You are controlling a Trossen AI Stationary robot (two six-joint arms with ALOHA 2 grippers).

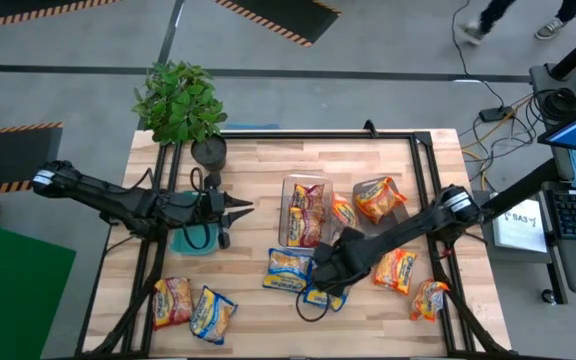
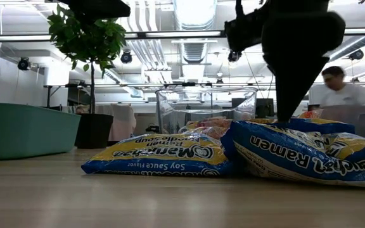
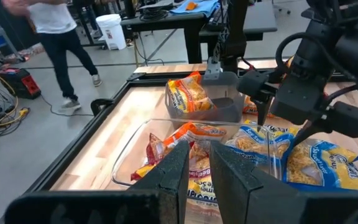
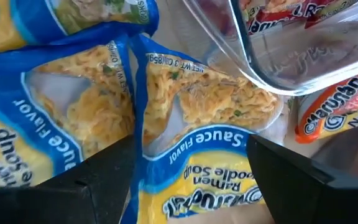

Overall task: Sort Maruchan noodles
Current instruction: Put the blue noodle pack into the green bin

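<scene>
Blue-edged Maruchan noodles (image 1: 290, 270) lie loose on the bench (image 1: 258, 165) under the right gripper (image 1: 326, 272), its jaws wide and empty. Other packets sit scattered. Farther off, the clear bin (image 1: 304, 210) holds some; the left gripper (image 1: 236, 208), nearly closed, waits.

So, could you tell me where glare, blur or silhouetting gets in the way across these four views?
Low view: the right gripper is a black silhouette against bright ceiling lights, and the nearest blue packet is soft. Right wrist view: the clear bin smears what lies behind its wall. Left wrist view: the person is motion-blurred. High view: evenly lit.
</scene>
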